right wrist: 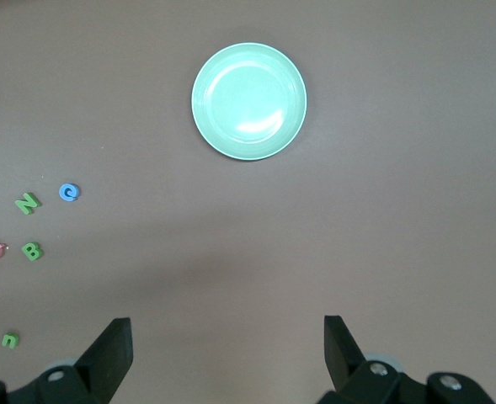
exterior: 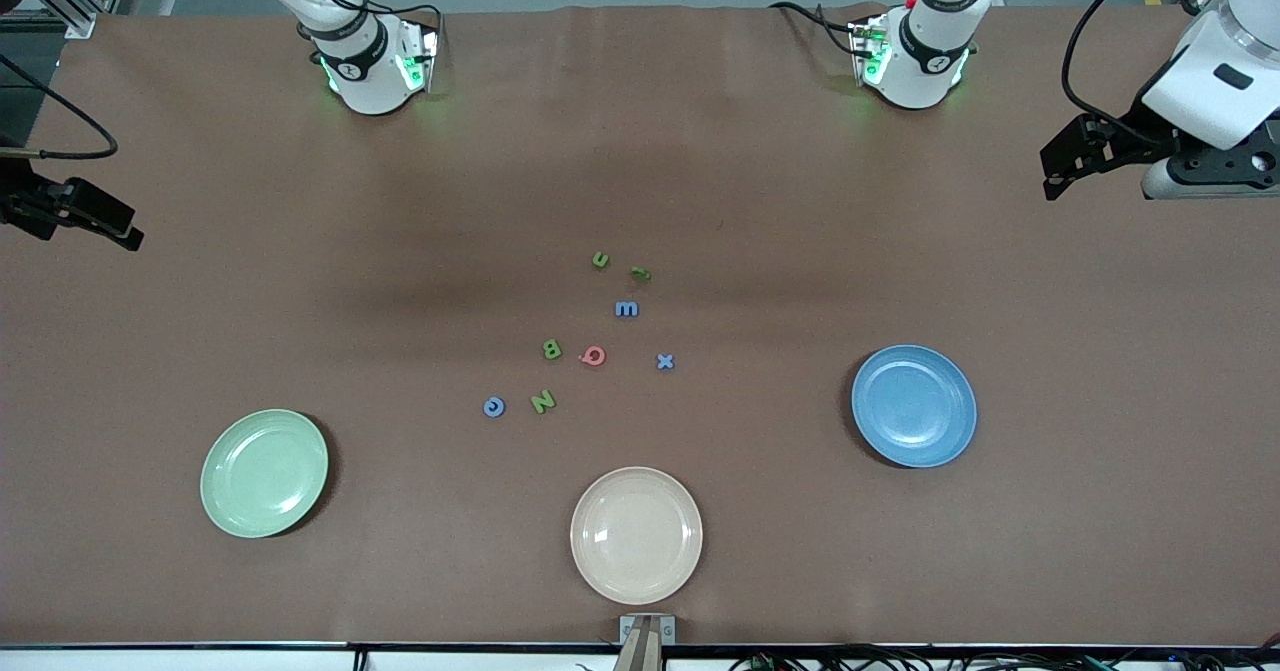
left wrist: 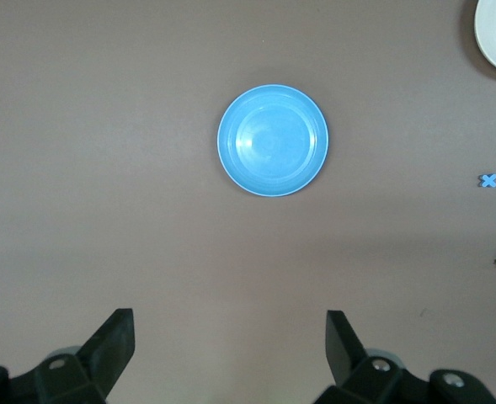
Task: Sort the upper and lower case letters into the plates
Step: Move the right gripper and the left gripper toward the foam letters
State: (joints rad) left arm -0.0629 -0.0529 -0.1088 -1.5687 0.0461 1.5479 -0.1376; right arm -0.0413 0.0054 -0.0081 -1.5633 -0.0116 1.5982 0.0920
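the brown desk point(exterior: 640, 151) takes up nearly everything here, and both arms wait at its ends. the left end effector point(exterior: 1075, 166) hangs above the left arm's end of the desk with its fingers point(left wrist: 113, 345) spread wide and nothing between them; the right end effector point(exterior: 90, 221) hangs above the right arm's end, its fingers point(right wrist: 113, 349) just as wide and just as bare. three plates sit along the part of the desk nearest the front camera: the blue plate point(exterior: 914, 406) toward the left arm's end, the mint green plate point(exterior: 264, 472) toward the right arm's end, and a cream plate point(exterior: 636, 535) between them, nearest the camera of the three. none of them has anything on it. the letters lie loose on the desk in the middle, farther from the camera than the cream plate and well apart from every plate. a green n point(exterior: 600, 260) and a small green letter point(exterior: 640, 273) i can't read lie farthest back, then a blue m point(exterior: 626, 309). nearer come a green B point(exterior: 551, 349), the pink-red letter point(exterior: 593, 355) just beside it, and a blue x point(exterior: 665, 361). nearest the camera lie a green N point(exterior: 542, 401) and a blue Q point(exterior: 493, 407).
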